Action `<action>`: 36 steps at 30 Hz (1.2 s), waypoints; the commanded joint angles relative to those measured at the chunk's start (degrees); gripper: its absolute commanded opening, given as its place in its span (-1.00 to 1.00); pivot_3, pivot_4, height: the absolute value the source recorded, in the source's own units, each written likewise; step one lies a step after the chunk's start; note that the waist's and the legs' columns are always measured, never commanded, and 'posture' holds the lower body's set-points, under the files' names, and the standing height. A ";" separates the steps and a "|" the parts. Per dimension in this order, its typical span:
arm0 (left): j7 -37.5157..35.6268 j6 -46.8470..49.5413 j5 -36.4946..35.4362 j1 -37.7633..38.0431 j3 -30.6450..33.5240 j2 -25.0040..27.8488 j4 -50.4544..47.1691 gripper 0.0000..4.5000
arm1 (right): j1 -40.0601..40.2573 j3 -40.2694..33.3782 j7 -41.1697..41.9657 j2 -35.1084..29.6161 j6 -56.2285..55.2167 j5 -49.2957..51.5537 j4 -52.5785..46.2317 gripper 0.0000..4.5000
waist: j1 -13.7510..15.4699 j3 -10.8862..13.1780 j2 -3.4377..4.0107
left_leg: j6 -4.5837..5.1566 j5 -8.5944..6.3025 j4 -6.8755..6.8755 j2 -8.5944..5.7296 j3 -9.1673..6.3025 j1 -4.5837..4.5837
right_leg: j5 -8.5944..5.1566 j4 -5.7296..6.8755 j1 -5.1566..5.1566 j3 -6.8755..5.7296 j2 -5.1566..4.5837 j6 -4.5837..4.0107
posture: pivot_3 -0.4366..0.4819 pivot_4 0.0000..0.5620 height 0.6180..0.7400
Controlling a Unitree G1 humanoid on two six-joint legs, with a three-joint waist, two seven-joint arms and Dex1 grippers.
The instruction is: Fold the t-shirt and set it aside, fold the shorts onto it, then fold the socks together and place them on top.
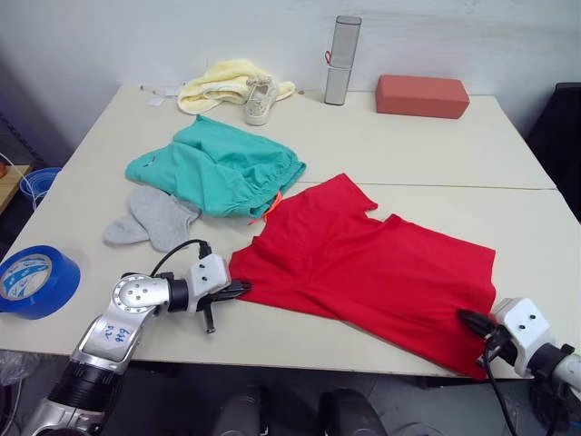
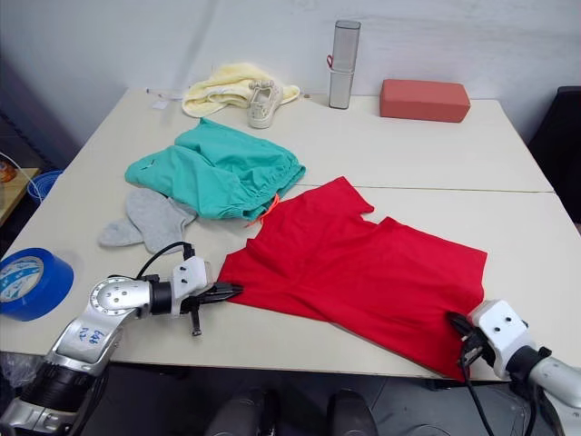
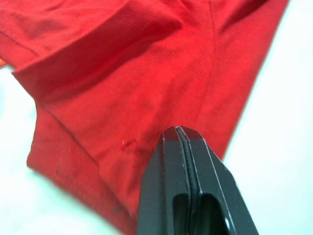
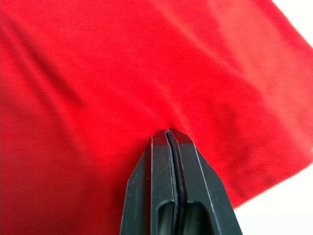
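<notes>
- With both sets of fingers pressed together on red cloth, our left gripper (image 3: 182,131) presses on the t-shirt (image 1: 363,263) at its near left corner and our right gripper (image 4: 169,133) just in from its near right hem.
- The t-shirt lies spread on the table (image 1: 436,145), just beside the shorts (image 1: 218,168) and socks (image 1: 152,218).
- We judge it light, limp and prone to sagging; corners and hems give the surest hold.

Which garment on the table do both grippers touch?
The red t-shirt: both the left gripper and right gripper rest shut on top of it. Shorts and socks lie untouched.
</notes>
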 commanded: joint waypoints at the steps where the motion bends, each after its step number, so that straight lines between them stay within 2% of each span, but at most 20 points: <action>1: -4.70 -1.06 -6.34 1.30 3.23 -0.20 -1.09 -1.00 | 0.42 -2.80 6.75 1.51 -2.80 10.14 -5.83 -0.99 | 0.08 0.08 0.07 | 0.01 0.02 -0.05 0.01 -0.01 -0.03 | -0.02 0.01 -0.04 -0.03 0.00 -0.03 | -0.05 -0.47 1.00; 4: -6.70 0.36 -10.23 1.04 4.64 -0.62 -3.62 -1.00 | 4.24 -2.08 11.84 0.60 1.01 16.76 -12.02 -0.99 | 0.26 0.31 0.26 | 0.04 0.03 -0.02 0.02 -0.02 -0.12 | -0.03 0.12 -0.11 -0.07 0.00 -0.05 | -0.05 -0.47 1.00; 8: -5.06 0.94 -8.66 -0.11 2.64 -2.01 -5.28 -1.00 | 7.53 0.84 14.32 -1.79 2.79 14.43 -15.44 -0.99 | 0.50 0.34 0.22 | 0.16 -0.03 0.12 -0.02 -0.07 -0.13 | -0.01 0.11 0.01 -0.15 -0.02 -0.02 | -0.05 -0.47 1.00; 18: 2.71 1.23 2.78 -3.75 -3.59 -5.83 0.64 -1.00 | 8.02 4.95 10.56 -1.56 3.14 4.46 -12.78 -0.99 | 0.32 0.52 0.01 | 0.12 0.02 0.08 -0.04 -0.03 -0.14 | 0.02 0.12 -0.06 -0.14 0.00 0.04 | -0.05 -0.47 1.00; 24: 3.85 4.50 3.18 -1.44 -3.27 -4.35 -0.83 -1.00 | 9.11 0.73 8.85 -2.87 1.19 0.41 -7.35 -0.99 | 0.36 0.52 -0.02 | 0.12 0.01 0.10 -0.04 -0.04 -0.08 | 0.02 0.11 0.01 -0.14 -0.01 0.04 | -0.05 -0.47 1.00; 30: 3.78 3.36 0.37 3.24 0.95 -2.49 -5.02 -1.00 | 8.73 -5.96 5.44 -4.08 1.13 -1.66 -2.00 -0.99 | 0.24 0.52 -0.01 | 0.07 -0.01 0.03 -0.03 -0.02 -0.03 | 0.02 0.01 0.04 -0.08 -0.01 0.04 | -0.05 -0.47 1.00; 34: 2.82 0.28 -2.69 4.84 4.23 -2.98 -6.54 -1.00 | 9.15 -7.74 7.00 -3.65 0.80 0.41 -2.33 -0.99 | 0.29 0.54 0.02 | 0.02 0.00 -0.02 -0.01 -0.03 -0.05 | 0.01 -0.01 0.00 -0.09 -0.01 0.02 | -0.05 -0.47 1.00; 36: 1.87 -0.46 -5.54 5.28 5.86 -3.56 -7.90 -1.00 | 9.07 -9.78 8.79 -2.54 1.73 5.22 -3.43 -0.99 | 0.30 0.61 0.05 | 0.04 0.00 -0.01 -0.01 -0.03 -0.11 | 0.01 -0.04 -0.03 -0.08 -0.01 0.02 | -0.05 -0.47 1.00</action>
